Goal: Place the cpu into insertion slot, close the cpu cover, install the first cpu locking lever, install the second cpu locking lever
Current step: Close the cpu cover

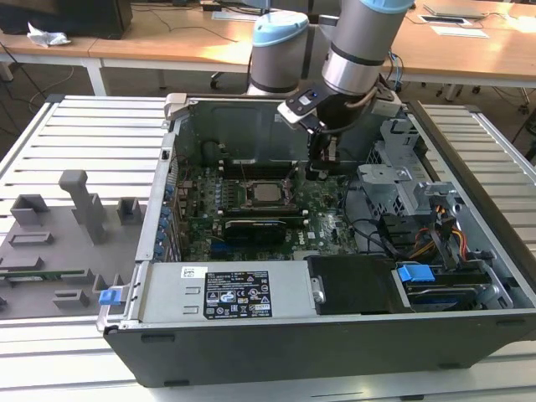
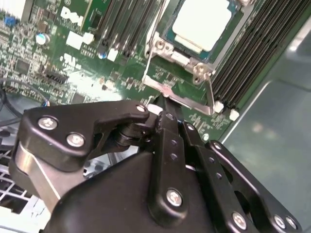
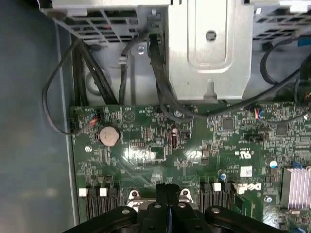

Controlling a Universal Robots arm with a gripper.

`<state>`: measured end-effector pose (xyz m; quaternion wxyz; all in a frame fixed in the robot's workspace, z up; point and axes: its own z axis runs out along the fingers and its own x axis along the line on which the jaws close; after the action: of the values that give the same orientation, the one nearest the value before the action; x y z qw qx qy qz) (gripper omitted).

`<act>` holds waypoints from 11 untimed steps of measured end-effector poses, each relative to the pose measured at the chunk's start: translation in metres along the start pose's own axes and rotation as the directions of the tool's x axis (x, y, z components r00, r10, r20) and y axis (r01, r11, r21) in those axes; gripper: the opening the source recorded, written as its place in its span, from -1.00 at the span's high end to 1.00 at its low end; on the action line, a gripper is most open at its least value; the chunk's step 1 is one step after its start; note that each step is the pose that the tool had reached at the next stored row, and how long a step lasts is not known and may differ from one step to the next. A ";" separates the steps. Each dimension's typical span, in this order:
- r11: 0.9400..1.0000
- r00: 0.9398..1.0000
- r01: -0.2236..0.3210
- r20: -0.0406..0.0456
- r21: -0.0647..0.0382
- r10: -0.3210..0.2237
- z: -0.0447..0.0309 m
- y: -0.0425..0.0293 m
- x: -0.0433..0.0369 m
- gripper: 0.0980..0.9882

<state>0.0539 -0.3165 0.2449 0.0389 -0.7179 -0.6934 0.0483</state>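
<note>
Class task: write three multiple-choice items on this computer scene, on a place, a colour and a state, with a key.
1. Where is the cpu? A on the floor; B in the insertion slot; C on a shelf.
2. What colour is the circuit board? A red; B blue; C green.
3. How is the claw? A shut; B wide open; C holding a screwdriver.
Key: B, its pale face sits framed in the slot; C, green shows around the slot; A, its tips meet in both wrist views.
</note>
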 end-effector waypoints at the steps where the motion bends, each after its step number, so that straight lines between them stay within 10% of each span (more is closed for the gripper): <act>1: 1.000 1.000 0.000 0.000 -0.003 0.000 0.0004 -0.0032 -0.0001 0.98; 9: 0.999 1.000 -0.001 -0.002 -0.041 0.001 0.0041 -0.0329 -0.0011 0.98; 11: 0.996 1.000 -0.001 -0.011 -0.092 0.000 0.0061 -0.0443 -0.0015 0.98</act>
<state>0.0092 -0.3165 0.2443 0.0094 -0.7192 -0.6946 0.0123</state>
